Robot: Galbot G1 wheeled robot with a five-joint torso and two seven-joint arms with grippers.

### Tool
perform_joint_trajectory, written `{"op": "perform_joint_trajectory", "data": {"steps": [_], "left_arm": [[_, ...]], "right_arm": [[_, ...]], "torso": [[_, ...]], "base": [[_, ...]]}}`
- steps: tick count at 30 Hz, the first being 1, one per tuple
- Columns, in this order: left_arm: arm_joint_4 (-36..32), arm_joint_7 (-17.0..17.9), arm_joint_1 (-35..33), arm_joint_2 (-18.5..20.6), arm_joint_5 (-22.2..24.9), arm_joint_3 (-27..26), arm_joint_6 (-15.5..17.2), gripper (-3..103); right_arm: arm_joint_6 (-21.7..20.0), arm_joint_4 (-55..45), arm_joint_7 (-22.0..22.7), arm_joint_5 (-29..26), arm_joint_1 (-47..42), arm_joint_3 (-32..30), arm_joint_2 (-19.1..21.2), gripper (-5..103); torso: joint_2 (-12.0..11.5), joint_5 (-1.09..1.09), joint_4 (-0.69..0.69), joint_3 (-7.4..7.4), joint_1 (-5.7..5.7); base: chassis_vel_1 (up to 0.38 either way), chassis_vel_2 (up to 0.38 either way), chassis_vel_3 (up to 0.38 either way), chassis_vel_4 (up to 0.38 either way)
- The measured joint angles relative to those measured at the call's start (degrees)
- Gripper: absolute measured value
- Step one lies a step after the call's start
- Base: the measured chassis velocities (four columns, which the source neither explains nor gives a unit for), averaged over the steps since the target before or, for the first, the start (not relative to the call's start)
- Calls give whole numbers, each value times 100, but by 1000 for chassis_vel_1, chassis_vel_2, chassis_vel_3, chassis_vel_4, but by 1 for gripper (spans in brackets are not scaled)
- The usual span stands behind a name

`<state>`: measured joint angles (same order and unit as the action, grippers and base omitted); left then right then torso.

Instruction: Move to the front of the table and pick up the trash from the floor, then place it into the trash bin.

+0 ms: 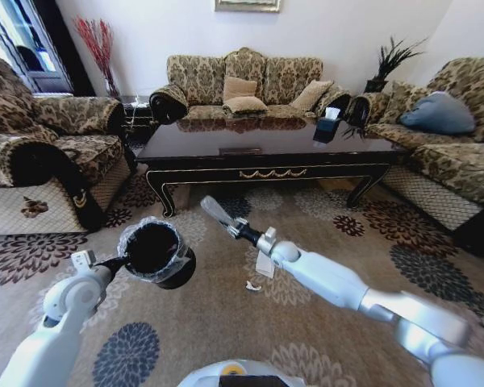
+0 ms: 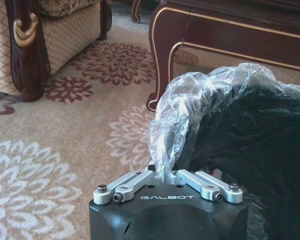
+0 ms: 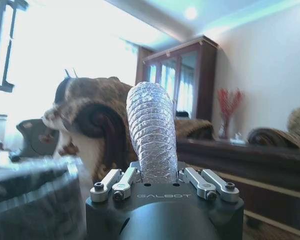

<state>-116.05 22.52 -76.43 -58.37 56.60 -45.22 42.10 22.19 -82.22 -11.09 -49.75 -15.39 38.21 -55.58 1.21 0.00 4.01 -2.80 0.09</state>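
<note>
From the head camera, you see the table [image 1: 266, 153] standing across the room ahead, with sofas around it. Your left gripper [image 1: 119, 263] is clamped on the rim of the trash bin [image 1: 156, 255], whose clear liner is folded over the edge; the bin sits low at the left, over the floor [image 1: 226, 322]. Your right gripper [image 1: 240, 231] reaches forward at the centre, closed on a silvery, ribbed piece of trash [image 1: 216, 212] that sticks up and away from it, just to the right of the bin. A white scrap [image 1: 252, 285] lies on the carpet under the right arm, and a white paper piece [image 1: 264, 264] shows beside that arm.

From the left wrist, you see the left gripper [image 2: 168, 176] pinching the bin's liner [image 2: 190, 110], fingers drawn together on the plastic, with the black bin [image 2: 260, 150] right alongside and a table leg [image 2: 157, 60] beyond.

From the right wrist, you see the right gripper [image 3: 157, 180] shut on the silvery trash [image 3: 152, 130], which rises upright from between the fingers. The bin's lined rim [image 3: 35, 185] lies near at one side.
</note>
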Motion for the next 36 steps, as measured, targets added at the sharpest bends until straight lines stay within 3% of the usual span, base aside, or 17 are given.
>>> {"op": "perform_joint_trajectory", "data": {"steps": [8,12,19,27,28,30,34,36], "left_arm": [[-29,6,25,-99,-23,63,0,2],[-4,24,129,-131,-24,80,0,2],[69,30,333,-206,-26,196,1,2],[-19,16,298,-213,-5,178,3,2],[-39,12,275,-205,-1,164,5,2],[-59,9,262,-200,4,154,6,2],[-166,1,206,-186,38,119,5,2],[-184,1,190,-183,46,112,5,2]], "right_arm": [[147,-497,184,-299,656,764,-476,28],[167,-464,235,-374,944,1250,-1251,28],[208,36,232,-354,1087,1593,-2095,28],[260,349,227,-231,1052,1635,-2320,25],[265,364,228,-204,1040,1637,-2311,32],[268,373,230,-194,1035,1638,-2297,32],[273,407,276,-146,1004,1614,-2238,54],[275,410,307,-129,1000,1597,-2220,54]], "torso": [[0,-1,1,0,0],[0,-2,-4,0,0],[0,-2,2,0,0],[0,-1,0,0,0],[0,-1,0,0,0],[0,-1,0,0,0],[0,0,0,0,0],[0,0,1,0,0]], "base": [[0,0,0,0],[0,0,0,0],[0,0,0,0],[0,0,0,0],[0,0,0,0],[0,0,0,0],[0,0,0,0],[0,0,0,0]]}}
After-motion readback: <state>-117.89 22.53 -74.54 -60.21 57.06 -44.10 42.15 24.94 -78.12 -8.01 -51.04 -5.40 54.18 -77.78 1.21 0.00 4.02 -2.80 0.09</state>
